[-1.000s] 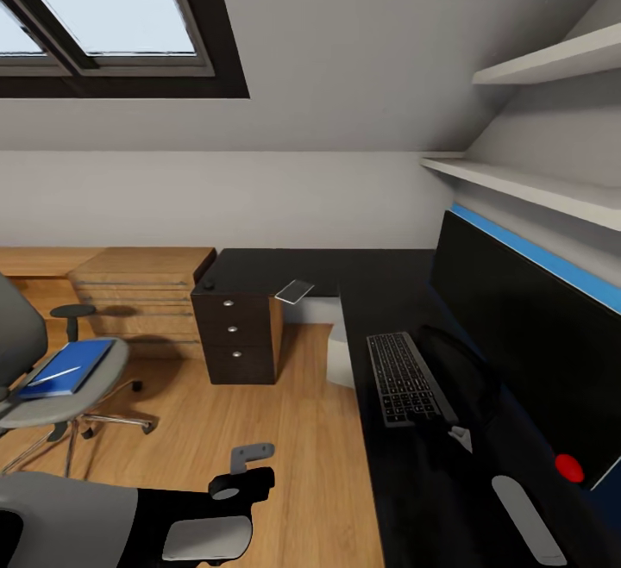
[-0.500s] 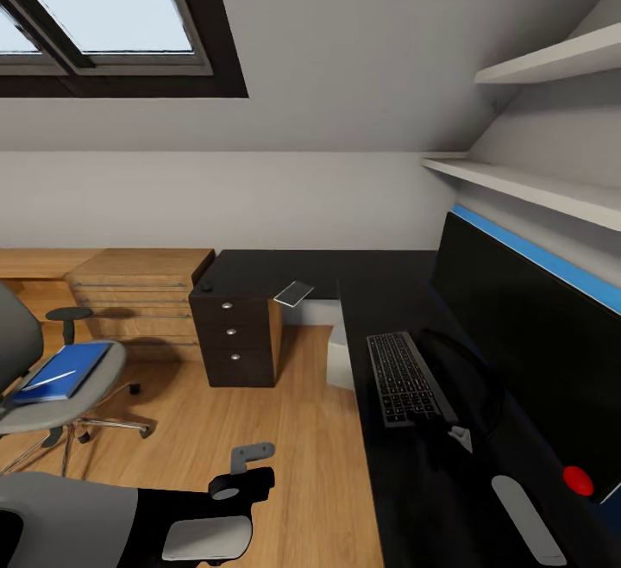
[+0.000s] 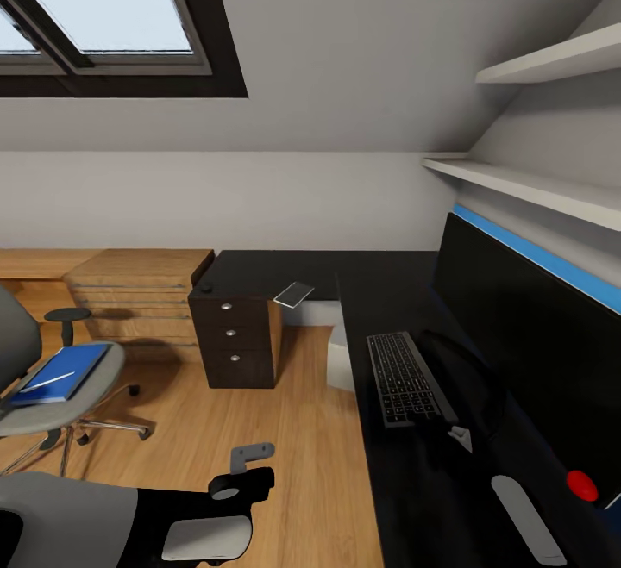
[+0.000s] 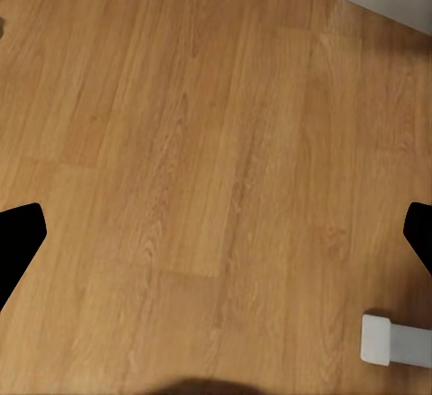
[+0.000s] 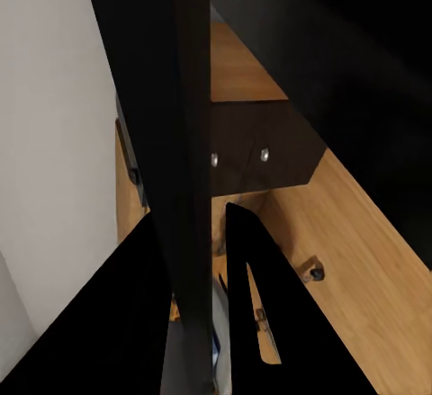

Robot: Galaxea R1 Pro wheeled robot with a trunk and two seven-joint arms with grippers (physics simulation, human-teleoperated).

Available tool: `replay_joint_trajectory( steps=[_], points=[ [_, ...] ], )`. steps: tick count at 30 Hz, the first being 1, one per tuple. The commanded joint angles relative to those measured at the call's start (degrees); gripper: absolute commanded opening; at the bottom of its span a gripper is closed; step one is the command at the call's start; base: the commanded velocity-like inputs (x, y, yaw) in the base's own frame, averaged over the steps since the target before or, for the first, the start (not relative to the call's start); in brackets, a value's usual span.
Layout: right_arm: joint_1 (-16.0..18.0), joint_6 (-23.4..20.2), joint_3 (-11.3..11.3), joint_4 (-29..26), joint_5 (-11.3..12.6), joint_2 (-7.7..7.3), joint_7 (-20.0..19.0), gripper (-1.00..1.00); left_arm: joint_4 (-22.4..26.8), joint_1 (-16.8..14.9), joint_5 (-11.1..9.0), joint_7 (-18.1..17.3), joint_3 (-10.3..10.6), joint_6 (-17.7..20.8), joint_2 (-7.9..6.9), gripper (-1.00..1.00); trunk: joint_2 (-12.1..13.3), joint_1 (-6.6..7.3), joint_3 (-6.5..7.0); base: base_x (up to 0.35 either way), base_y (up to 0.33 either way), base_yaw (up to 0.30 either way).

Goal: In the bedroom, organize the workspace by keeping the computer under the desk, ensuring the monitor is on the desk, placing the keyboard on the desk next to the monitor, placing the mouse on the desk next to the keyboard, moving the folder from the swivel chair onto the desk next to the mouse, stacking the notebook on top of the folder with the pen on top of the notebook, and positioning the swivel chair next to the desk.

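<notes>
The attic bedroom with sloped pale grey walls [image 3: 345, 59] and a light wood floor [image 3: 285, 430] holds the long L-shaped desk with a matte black top [image 3: 362, 279], which runs along the right wall and turns left to a black drawer unit with round knobs [image 3: 235, 340]. On the desk the large wide black-fronted monitor [image 3: 526, 335] stands against the blue back panel, the red mouse at its lower corner. At the left, well apart from the desk, stands the grey padded swivel chair on a chrome wheeled base [image 3: 60, 400]. The light grey boxy computer tower [image 3: 340, 352] sits on the floor under the desk. The slim keyboard with dark grey keys in a silver frame [image 3: 404, 377] is held in the right gripper above the desk. The thin bright blue folder [image 3: 59, 372] lies on the chair seat, with the thin whitish pen [image 3: 47, 379] across it. The small grey-covered notebook [image 3: 294, 293] rests on the desk's edge near the drawer unit.

The left gripper [image 4: 216, 233] points at bare floor, its dark fingertips [image 4: 18, 237] far apart. The right gripper's [image 5: 209, 260] jaws are apart, with the keyboard between them.
</notes>
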State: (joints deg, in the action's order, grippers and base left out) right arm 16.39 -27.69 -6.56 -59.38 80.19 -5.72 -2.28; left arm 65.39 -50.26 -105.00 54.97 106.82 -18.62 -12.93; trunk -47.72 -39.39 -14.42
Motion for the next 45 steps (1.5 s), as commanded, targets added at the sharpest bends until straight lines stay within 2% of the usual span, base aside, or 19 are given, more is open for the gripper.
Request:
replay_joint_trajectory(
  steps=[1,33,34,45],
  points=[
    [0.0,-0.3,-0.1,0.0,0.1,0.01,-0.3,-1.00,0.1,-0.1,-0.3,0.0,0.1,-0.3,-0.03,1.00,-0.1,-0.01,-0.08,0.033,-0.006,0.000],
    [0.0,-0.3,-0.1,0.0,0.1,0.01,-0.3,-1.00,0.3,-0.1,-0.3,0.0,0.3,-0.3,0.01,1.00,-0.1,-0.01,-0.08,0.025,-0.035,0.000],
    [0.0,-0.3,-0.1,0.0,0.1,0.01,-0.3,1.00,0.2,-0.1,-0.3,0.0,0.3,-0.3,0.01,1.00,-0.1,-0.01,-0.08,0.000,0.000,0.000],
    [0.0,-0.3,-0.1,0.0,0.1,0.01,-0.3,1.00,0.3,-0.1,-0.3,0.0,0.3,-0.3,0.01,1.00,-0.1,-0.01,-0.08,0.000,0.000,0.000]
  ],
)
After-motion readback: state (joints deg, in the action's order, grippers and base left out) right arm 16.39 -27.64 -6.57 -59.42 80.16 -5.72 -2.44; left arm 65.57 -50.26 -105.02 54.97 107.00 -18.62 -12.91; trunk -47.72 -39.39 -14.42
